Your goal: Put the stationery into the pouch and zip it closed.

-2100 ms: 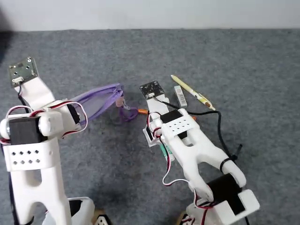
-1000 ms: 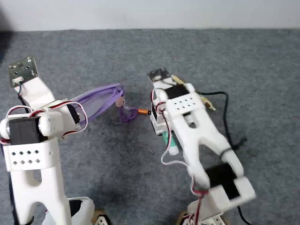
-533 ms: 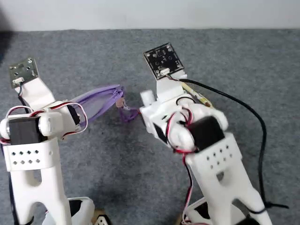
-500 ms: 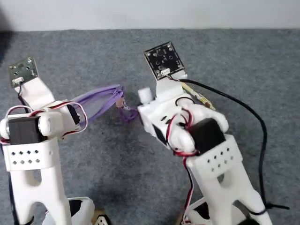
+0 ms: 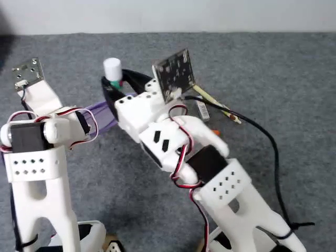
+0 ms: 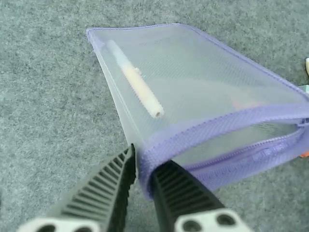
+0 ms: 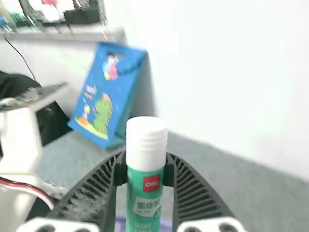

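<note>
The right gripper (image 5: 112, 85) is closed around the glue stick (image 5: 112, 70) and holds it upright in the air, by the far side of the pouch (image 6: 203, 82). The left gripper (image 6: 142, 170) pinches the pouch's purple edge above the desk (image 5: 273, 68). A pen (image 6: 135, 86) lies inside. I think the glue stick may hit the rim instead of the mouth, and this can pull the pouch out of the thin pinch.

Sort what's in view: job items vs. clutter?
Job: green glue stick with white cap in right gripper; translucent purple mesh pouch pinched by left gripper; cream pen inside it; yellow pencil; small white block.
Lying about: blue cartoon-print bag by the wall.
</note>
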